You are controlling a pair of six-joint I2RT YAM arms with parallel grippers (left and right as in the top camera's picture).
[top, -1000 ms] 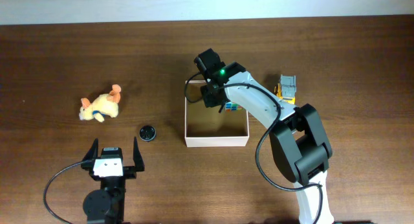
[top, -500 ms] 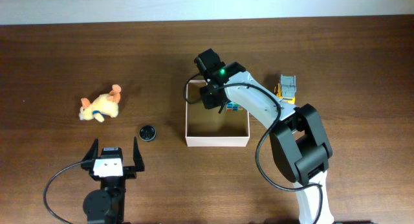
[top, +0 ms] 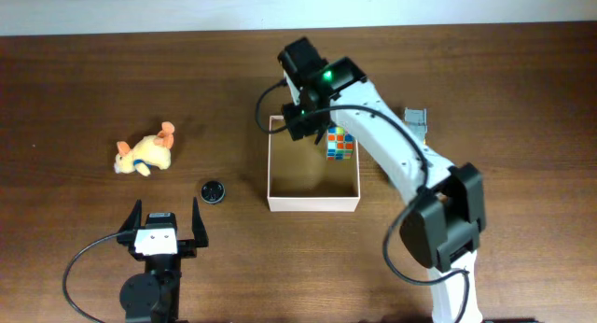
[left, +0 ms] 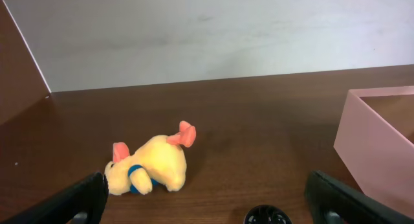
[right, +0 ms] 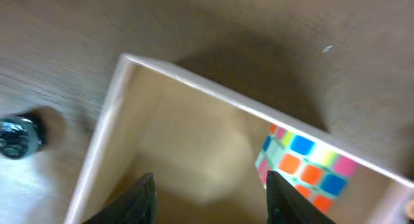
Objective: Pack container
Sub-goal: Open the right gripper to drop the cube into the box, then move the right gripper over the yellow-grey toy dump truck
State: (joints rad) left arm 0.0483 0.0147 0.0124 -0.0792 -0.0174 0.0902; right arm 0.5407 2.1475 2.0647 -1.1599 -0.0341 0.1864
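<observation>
The container (top: 312, 203) is a shallow white-walled box with a tan floor at mid table. A multicoloured puzzle cube (top: 340, 146) lies in its far right corner. My right gripper (top: 302, 119) hovers over the far left corner, open with nothing between its fingers. In the right wrist view, the gripper (right: 213, 201) looks down past the container's rim (right: 194, 85), with the cube (right: 310, 166) to the right of the jaws. A yellow plush toy (top: 145, 155) lies far left. My left gripper (top: 168, 231) rests open near the front edge, and the left wrist view shows its gripper (left: 210, 201) facing the plush (left: 152, 169).
A small black round object (top: 213, 191) sits between the plush and the container, also visible as the black object (left: 268, 216). A yellow and grey toy (top: 417, 122) lies right of the container, partly behind the right arm. The container's wall (left: 375, 143) shows at the right of the left wrist view.
My right gripper has opened and risen toward the container's far left corner, leaving the cube lying in the container. The left arm has not moved.
</observation>
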